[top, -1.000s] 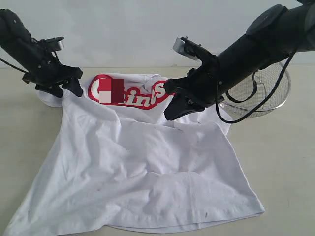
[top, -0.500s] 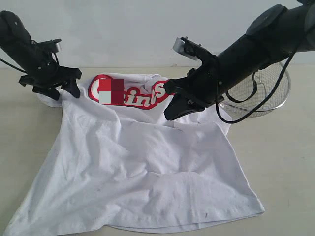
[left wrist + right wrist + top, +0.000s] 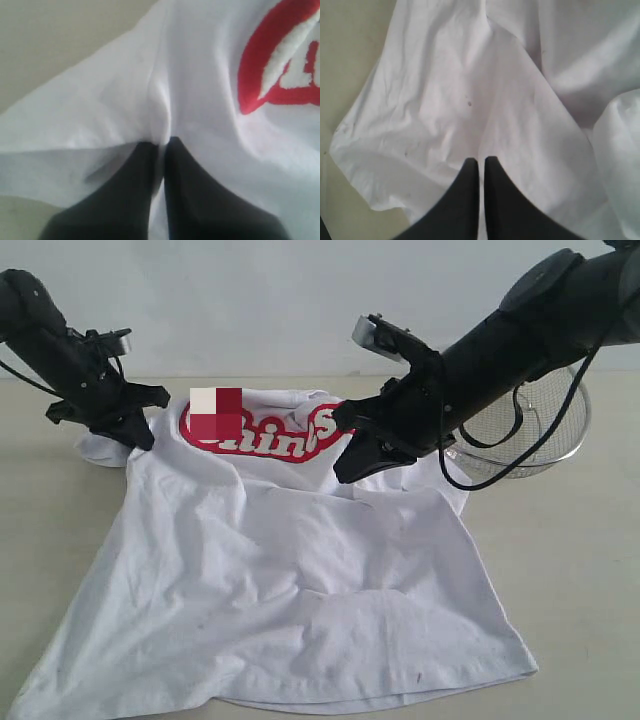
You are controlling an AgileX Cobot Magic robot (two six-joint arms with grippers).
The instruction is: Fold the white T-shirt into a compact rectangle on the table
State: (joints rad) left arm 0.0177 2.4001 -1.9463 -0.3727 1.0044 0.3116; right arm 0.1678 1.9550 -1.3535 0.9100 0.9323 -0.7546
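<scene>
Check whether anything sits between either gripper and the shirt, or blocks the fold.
Nothing visible does. The left gripper is shut on the white T-shirt, with fabric pinched at its tips, and the right gripper is shut but empty above the shirt. The wire basket stands on the table behind the right arm, beside the shirt, not on it.

T-shirt (image 3: 300, 570) on table (image 3: 585, 570), basket (image 3: 562, 430) behind its right.
</scene>
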